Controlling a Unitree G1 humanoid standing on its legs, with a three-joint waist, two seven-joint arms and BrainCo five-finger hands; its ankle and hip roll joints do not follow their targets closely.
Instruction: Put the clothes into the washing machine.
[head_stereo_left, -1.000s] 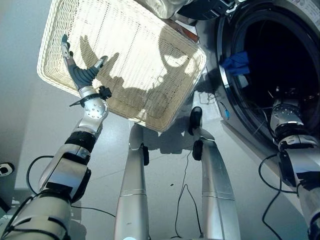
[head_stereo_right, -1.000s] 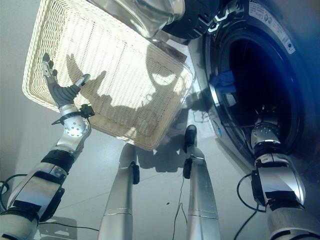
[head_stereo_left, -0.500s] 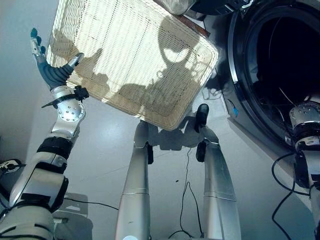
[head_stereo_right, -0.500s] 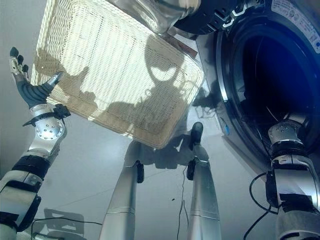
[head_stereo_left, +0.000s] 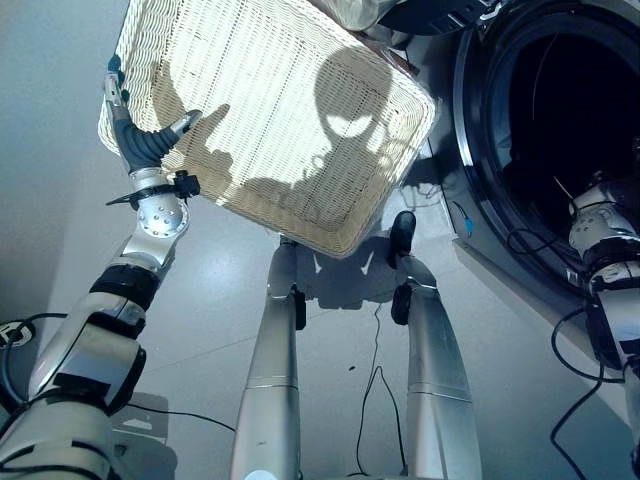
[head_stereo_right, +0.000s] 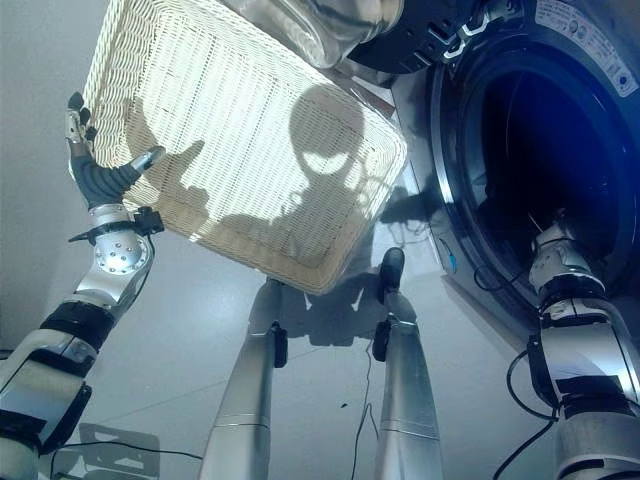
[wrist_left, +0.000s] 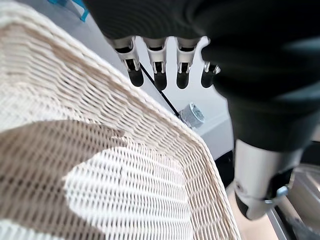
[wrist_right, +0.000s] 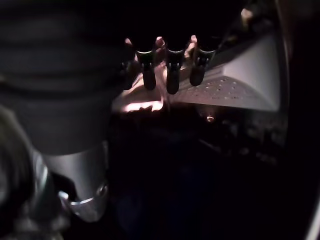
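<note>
Beside the wicker basket (head_stereo_left: 270, 110) the left hand (head_stereo_left: 140, 140) spreads released; right hand (wrist_right: 165, 65) relaxed inside the washing machine (head_stereo_left: 540, 130).

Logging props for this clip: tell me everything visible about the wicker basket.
The wicker basket is a wide, shallow rectangular tray of pale cream woven wicker with rounded corners and a low rolled rim. It looks empty inside; sunlight and the robot's shadow fall across its bottom. It is raised above the grey floor, turned at an angle, beside the washing machine. The left robot hand, open, is at its rim; whether they touch is unclear.
</note>
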